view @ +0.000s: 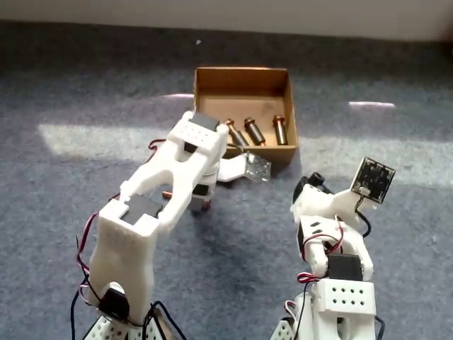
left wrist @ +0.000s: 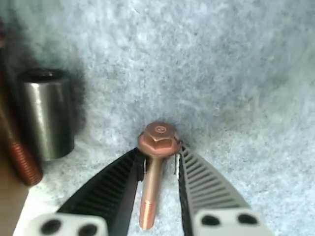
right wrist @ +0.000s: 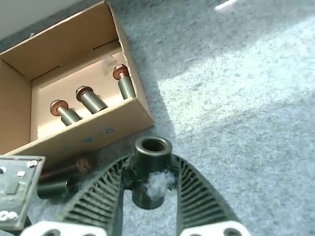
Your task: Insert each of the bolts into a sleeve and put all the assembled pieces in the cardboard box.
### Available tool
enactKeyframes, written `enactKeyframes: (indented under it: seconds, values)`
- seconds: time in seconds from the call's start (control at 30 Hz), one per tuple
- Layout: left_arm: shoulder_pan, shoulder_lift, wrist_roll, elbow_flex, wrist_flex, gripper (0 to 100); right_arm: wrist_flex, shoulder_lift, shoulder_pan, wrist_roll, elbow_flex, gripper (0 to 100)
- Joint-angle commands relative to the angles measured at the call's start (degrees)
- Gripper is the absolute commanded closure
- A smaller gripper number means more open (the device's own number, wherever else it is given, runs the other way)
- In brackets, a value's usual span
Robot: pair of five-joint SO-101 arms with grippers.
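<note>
Looks like fuzzy grey-blue carpet [view: 85,78] covering the whole counter [view: 417,234]. Got a bright band of sunlight [view: 99,142] cutting across the middle, plus a small glint [view: 371,105] farther back. Ends at a pale strip of wall [view: 283,10] along the far edge.

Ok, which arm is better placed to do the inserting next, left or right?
Left, most likely. The left gripper is shut on a bolt, so it can bring it over. The right gripper holds a sleeve with its open end showing, a ready receiver.

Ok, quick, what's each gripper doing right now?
Left gripper: shut on a copper-coloured hex-head bolt.
Right gripper: shut on a dark cylindrical metal sleeve.
</note>
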Motion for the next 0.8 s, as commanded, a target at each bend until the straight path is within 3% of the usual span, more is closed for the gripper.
enactKeyframes:
  seconds: [0.0, 0.17, 0.47, 0.77]
  values:
    - [1.5, 0.5, 0.7, 0.7, -0.4, 98, -1.9, -1.0, -0.7, 0.7, -0.4, 99.2]
    - [0.9, -1.3, 1.3, 0.9, 1.4, 99, -1.9, -1.0, -0.7, 0.7, -0.4, 99.2]
    - [0.8, -13.0, 19.6, 1.1, 1.8, 99, -1.9, -1.3, -0.7, 0.7, -0.3, 99.3]
    - [0.3, -21.8, 35.3, 5.4, -5.4, 99, -1.8, -1.4, -0.7, 0.7, 0.7, 99.3]
